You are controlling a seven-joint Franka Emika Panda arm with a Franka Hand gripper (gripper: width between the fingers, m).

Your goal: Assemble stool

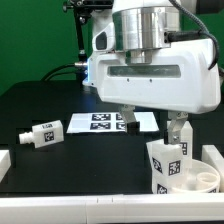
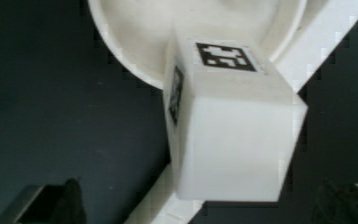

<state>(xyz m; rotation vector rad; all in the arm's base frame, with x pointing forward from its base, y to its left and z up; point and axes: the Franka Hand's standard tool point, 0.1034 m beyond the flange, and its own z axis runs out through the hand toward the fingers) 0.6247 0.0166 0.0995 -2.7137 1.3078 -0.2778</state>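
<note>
The white stool seat ring [image 1: 198, 180] lies at the exterior view's lower right. One blocky tagged leg [image 1: 165, 160] stands upright on its near rim. My gripper [image 1: 177, 133] hangs just above and behind that leg. In the wrist view the leg [image 2: 238, 120] with its tag runs down the middle, and the seat's rim [image 2: 119, 30] curves behind it. My gripper [image 2: 202, 208] is open: the dark fingertips [image 2: 51, 205] stand wide apart, clear of the leg's sides. A second loose leg [image 1: 42, 134] lies on its side on the black table at the exterior view's left.
The marker board [image 1: 108, 122] lies flat on the table behind the arm. A white raised edge [image 1: 5, 160] shows at the exterior view's lower left. The arm's large white body [image 1: 160, 70] hides the middle back of the table.
</note>
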